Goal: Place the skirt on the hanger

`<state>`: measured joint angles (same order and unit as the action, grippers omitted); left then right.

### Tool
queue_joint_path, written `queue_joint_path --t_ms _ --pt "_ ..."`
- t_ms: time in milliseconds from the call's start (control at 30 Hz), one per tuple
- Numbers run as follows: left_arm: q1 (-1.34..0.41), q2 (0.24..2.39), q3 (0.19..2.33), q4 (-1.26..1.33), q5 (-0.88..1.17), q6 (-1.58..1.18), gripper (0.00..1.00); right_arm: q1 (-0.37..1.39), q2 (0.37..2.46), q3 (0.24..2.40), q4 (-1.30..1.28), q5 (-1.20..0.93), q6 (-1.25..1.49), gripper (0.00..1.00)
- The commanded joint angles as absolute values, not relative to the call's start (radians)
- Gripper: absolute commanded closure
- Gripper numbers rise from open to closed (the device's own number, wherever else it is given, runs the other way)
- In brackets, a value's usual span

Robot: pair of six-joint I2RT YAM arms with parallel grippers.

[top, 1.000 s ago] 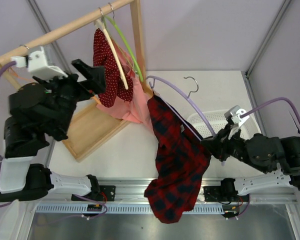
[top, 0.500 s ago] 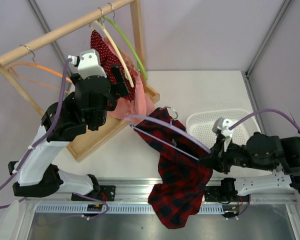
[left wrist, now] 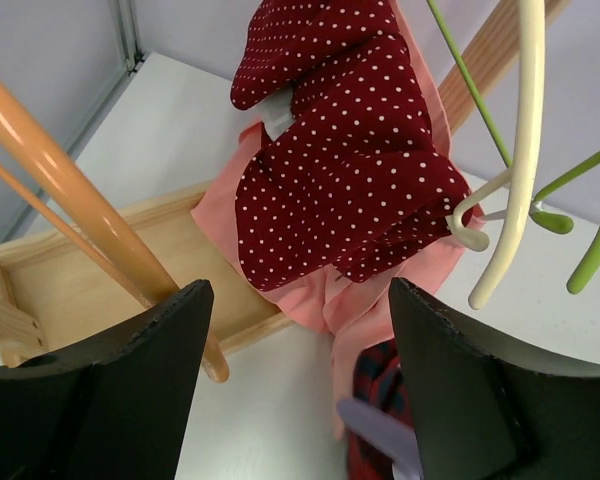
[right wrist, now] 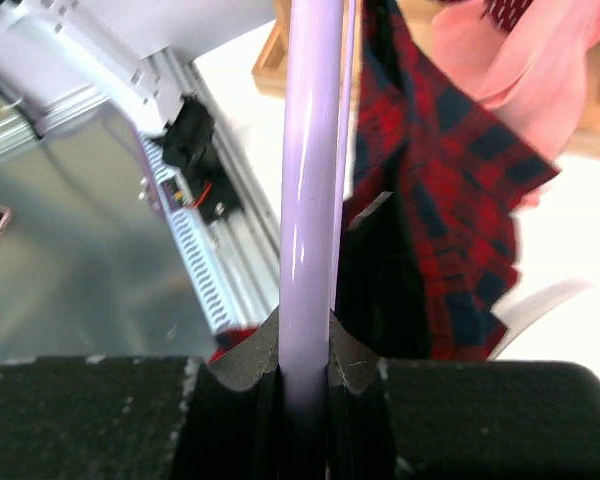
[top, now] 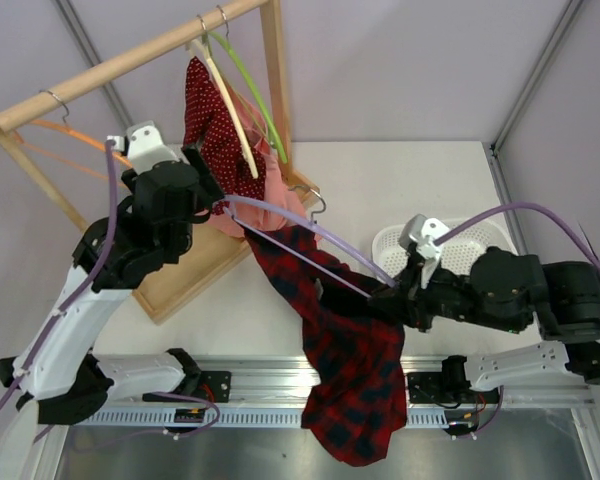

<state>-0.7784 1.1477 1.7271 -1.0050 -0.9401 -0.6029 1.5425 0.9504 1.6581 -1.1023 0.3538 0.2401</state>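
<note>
The lavender hanger [top: 310, 240] slants across the middle of the top view, its metal hook [top: 317, 203] pointing up. The plaid skirt [top: 345, 360] is draped over it and hangs down past the table's near edge. My right gripper [top: 385, 296] is shut on the hanger's right arm; in the right wrist view the hanger's bar [right wrist: 308, 180] runs straight out of the closed right gripper [right wrist: 307, 345], with the skirt [right wrist: 450, 190] beside it. My left gripper [top: 216, 206] is open at the hanger's left end. Low between the left gripper's [left wrist: 300, 400] fingers show the hanger's tip [left wrist: 378, 430] and the skirt [left wrist: 380, 375], untouched.
A wooden rack stands at the back left, with its rail [top: 130, 62] and base tray [top: 180, 265]. On it hang a red dotted garment [top: 215, 130], a pink garment [top: 275, 215], cream [top: 230, 105] and green [top: 255, 95] hangers and an orange hanger [top: 65, 135]. A white basket [top: 455, 240] sits at the right.
My left arm has swung down and right, from the rack to the hanger's left end, its jaws narrowing slightly. The right arm has carried the hanger and skirt leftward and laid the hanger flatter.
</note>
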Motion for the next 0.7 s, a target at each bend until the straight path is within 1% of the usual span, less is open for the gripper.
queue_joint_path --t_ms 0,100,200,367,533,600,667 --pt "-0.736 1.072 1.689 -0.982 -0.910 -0.655 0.23 1.533 1.023 1.741 -0.879 0.432 0.146 1.00" --pt "-0.736 1.014 1.651 -0.974 -0.899 -0.664 0.23 1.488 1.069 1.799 -0.854 0.399 0.146 1.00" --pt "-0.736 0.967 1.638 -0.977 -0.897 -0.664 0.24 1.425 1.149 1.894 -0.900 0.364 0.167 1.00" --pt "-0.736 0.914 1.634 -0.993 -0.890 -0.660 0.25 1.342 1.241 1.936 -0.930 0.358 0.192 1.00" --pt "-0.736 0.881 1.637 -0.989 -0.850 -0.638 0.27 1.273 1.262 1.913 -0.839 0.298 0.173 1.00" --pt "-0.736 0.877 1.637 -0.997 -0.842 -0.630 0.27 1.241 1.302 1.931 -0.810 0.247 0.170 1.00" --pt "-0.736 0.868 1.626 -0.997 -0.839 -0.626 0.27 1.224 1.369 2.003 -0.799 0.189 0.170 1.00"
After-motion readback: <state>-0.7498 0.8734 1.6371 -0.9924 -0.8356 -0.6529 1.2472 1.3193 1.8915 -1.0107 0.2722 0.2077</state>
